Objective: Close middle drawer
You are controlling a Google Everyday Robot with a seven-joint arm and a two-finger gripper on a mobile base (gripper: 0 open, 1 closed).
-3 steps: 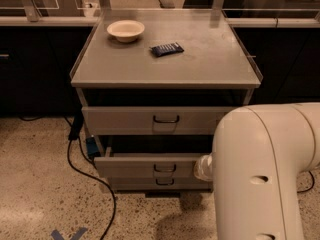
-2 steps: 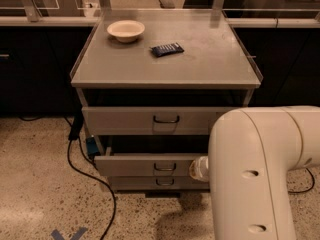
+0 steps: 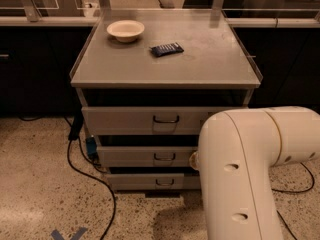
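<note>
The middle drawer is the grey front with a small dark loop handle, between the top drawer and the bottom drawer of a grey cabinet. It stands slightly out, with a dark gap above it. My large white arm covers the right part of all three fronts. My gripper is almost wholly hidden behind the arm. Only a small tan part shows at the arm's left edge, against the middle drawer's front, right of the handle.
A white bowl and a dark blue packet lie on the cabinet top. A black cable and a blue plug lie on the speckled floor at the cabinet's left. Dark counters stand behind on both sides.
The middle drawer has slid inward; less of its inside shows. My arm has moved slightly left and forward toward the cabinet.
</note>
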